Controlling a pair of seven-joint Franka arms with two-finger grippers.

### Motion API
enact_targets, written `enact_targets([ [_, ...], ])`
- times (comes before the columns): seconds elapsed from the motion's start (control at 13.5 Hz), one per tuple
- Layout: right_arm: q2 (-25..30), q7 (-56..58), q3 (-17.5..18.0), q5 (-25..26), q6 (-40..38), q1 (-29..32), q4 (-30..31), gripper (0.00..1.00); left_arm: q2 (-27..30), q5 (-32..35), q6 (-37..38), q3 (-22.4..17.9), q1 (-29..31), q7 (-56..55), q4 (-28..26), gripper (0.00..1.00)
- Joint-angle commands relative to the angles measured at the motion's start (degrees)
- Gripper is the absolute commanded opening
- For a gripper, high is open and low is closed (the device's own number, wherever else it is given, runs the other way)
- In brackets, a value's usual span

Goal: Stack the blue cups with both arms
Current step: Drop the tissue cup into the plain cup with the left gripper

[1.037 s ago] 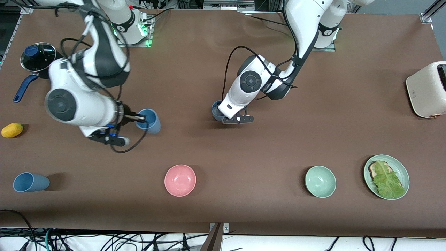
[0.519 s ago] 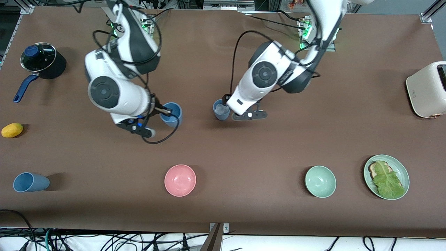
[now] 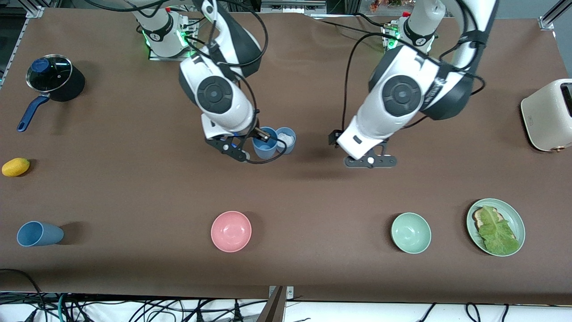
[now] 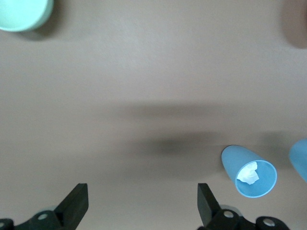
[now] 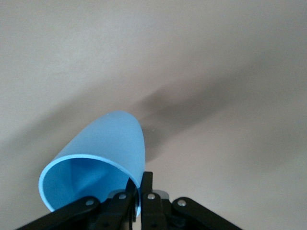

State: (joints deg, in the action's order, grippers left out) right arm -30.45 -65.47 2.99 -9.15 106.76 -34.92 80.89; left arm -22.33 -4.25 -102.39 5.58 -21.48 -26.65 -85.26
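Observation:
My right gripper (image 3: pixel 258 138) is shut on the rim of a blue cup (image 3: pixel 264 146) and holds it off the table. The right wrist view shows the fingers (image 5: pixel 152 191) pinching the wall of that cup (image 5: pixel 96 158). Right beside it stands a second blue cup (image 3: pixel 286 139) with something white and crumpled inside; it also shows in the left wrist view (image 4: pixel 251 171). My left gripper (image 3: pixel 369 161) is open and empty over bare table, toward the left arm's end from both cups; its fingers (image 4: pixel 207 202) stand wide apart. A third blue cup (image 3: pixel 38 234) stands upright at the right arm's end.
A pink bowl (image 3: pixel 231 231), a green bowl (image 3: pixel 410 232) and a green plate with toast and lettuce (image 3: pixel 514 219) stand near the front camera. A lidded pot (image 3: pixel 53 76) and a yellow fruit (image 3: pixel 15 167) are at the right arm's end. A toaster (image 3: pixel 547 114) is at the left arm's end.
My right gripper has carried its blue cup toward the left arm's end, up beside the standing cup. My left gripper has moved off that standing cup toward the left arm's end.

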Motion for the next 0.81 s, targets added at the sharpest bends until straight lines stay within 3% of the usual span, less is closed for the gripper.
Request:
enact_targets([
  [0.0,-2.7,-4.0,-0.4,-1.0,-0.4,-2.1,-4.6,0.0,3.6,1.4,2.4,0.7,4.2,4.5,0.4,1.0],
  [0.22,-4.0,-5.6,-0.4,-3.0,-0.2,-3.9,-4.6,0.0,9.1,1.1,10.2,0.8,8.3,12.3,0.4,1.0],
  [0.37,-4.2,-5.3,-0.4,-3.2,-0.3,-4.0,-4.5,0.0,14.0,1.3,11.1,-1.4,8.6,17.3,-1.6,1.0],
  [0.74,-4.4,-5.1,-0.4,-6.1,-0.9,-4.0,-4.4,0.0,25.5,6.2,8.2,-2.1,15.2,19.4,-14.4,1.0],
])
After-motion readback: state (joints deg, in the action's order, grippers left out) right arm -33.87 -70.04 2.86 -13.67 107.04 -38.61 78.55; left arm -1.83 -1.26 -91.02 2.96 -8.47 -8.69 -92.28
